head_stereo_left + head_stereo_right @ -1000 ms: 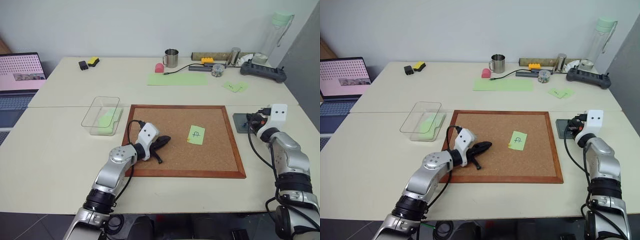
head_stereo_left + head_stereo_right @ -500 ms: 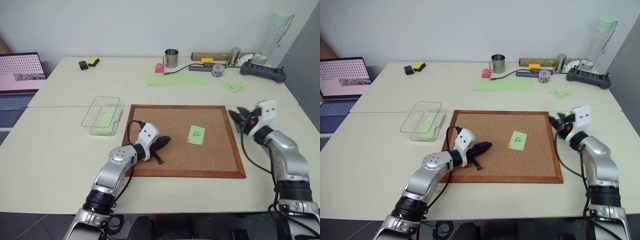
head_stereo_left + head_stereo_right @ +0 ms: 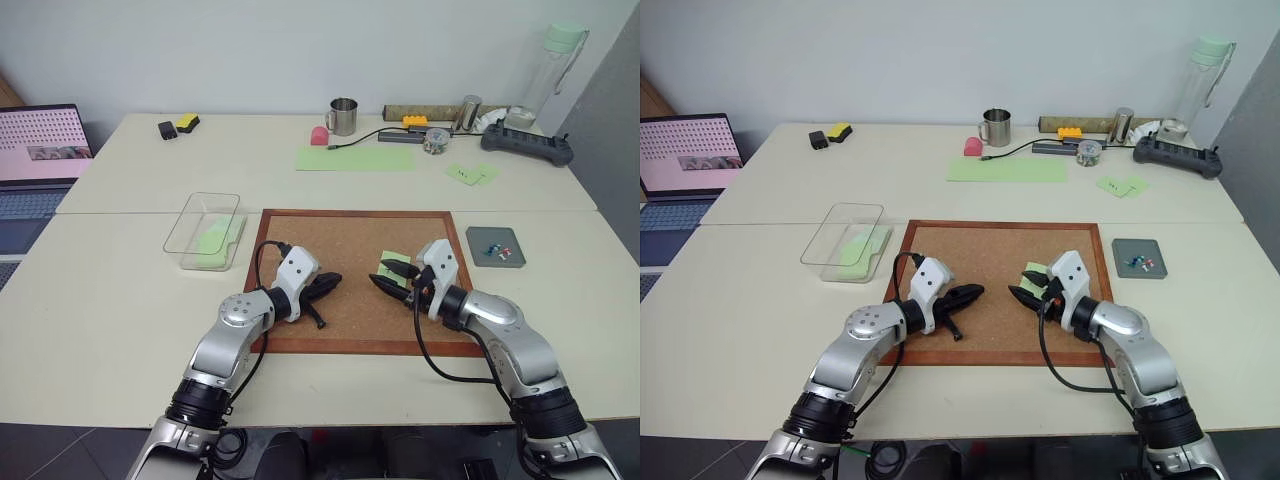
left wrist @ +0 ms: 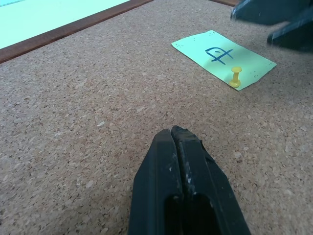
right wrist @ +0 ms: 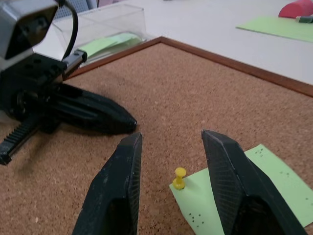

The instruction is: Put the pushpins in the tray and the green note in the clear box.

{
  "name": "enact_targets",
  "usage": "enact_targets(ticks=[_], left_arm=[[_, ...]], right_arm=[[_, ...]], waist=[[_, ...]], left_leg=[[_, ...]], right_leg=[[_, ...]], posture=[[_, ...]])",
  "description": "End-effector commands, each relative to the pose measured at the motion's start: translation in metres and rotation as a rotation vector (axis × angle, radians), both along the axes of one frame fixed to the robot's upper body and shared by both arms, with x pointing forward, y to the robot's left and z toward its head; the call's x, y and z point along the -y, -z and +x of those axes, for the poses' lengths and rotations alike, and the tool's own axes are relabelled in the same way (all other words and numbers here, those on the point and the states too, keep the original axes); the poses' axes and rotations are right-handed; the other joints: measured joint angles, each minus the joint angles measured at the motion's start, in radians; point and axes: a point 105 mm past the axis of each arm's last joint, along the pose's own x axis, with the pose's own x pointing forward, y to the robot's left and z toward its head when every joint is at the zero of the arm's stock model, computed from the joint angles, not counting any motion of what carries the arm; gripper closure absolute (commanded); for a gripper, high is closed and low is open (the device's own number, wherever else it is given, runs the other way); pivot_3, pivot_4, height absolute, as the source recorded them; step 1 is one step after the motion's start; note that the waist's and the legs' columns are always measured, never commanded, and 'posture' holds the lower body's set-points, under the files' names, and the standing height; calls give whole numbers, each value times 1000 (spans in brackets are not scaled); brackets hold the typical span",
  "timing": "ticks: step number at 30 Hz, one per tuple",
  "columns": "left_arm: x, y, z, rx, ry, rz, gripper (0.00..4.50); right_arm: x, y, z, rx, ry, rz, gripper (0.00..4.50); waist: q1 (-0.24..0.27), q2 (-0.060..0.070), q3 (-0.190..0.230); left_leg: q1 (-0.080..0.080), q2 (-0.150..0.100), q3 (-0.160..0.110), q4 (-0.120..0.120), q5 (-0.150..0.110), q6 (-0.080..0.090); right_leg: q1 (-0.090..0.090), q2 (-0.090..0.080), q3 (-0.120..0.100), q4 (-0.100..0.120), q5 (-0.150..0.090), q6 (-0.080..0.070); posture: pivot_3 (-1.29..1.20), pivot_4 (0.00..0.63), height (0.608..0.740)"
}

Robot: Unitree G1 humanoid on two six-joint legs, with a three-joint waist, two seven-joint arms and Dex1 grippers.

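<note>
Resting in the tray [image 3: 494, 246], several pushpins [image 3: 490, 247] are seen; one yellow pushpin [image 5: 179, 177] remains in the green note [image 4: 222, 58], framed by the spread right tool [image 5: 171, 169]; the left tool [image 4: 176, 134] is pressed together.

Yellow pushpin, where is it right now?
The yellow pushpin is stuck in a corner of the green note on the cork board, right in front of the right gripper, whose jaws stand open.
</note>
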Motion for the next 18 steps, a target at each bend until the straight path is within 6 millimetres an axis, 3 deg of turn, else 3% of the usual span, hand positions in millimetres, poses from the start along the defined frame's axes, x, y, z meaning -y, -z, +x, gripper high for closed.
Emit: enact_targets(ticks=[1, 13, 18], left_arm=[[-2, 20, -9, -75, 8, 30, 4500], [-2, 20, -11, -78, -1, 26, 4500], [-1, 19, -10, -76, -1, 26, 4500]], right_arm=[[-7, -1, 3, 22, -22, -25, 2509], [-15, 2, 15, 16, -3, -26, 2509], [-14, 3, 15, 11, -3, -19, 3461]], waist=[[-1, 0, 0], [-1, 0, 0], [-1, 0, 0]], left_leg=[[0, 0, 0, 0, 0, 0], [0, 0, 0, 0, 0, 0], [0, 0, 0, 0, 0, 0]], right_leg=[[0, 0, 0, 0, 0, 0], [0, 0, 0, 0, 0, 0], [0, 0, 0, 0, 0, 0]], posture=[[0, 150, 740], [0, 150, 740], [0, 150, 740]])
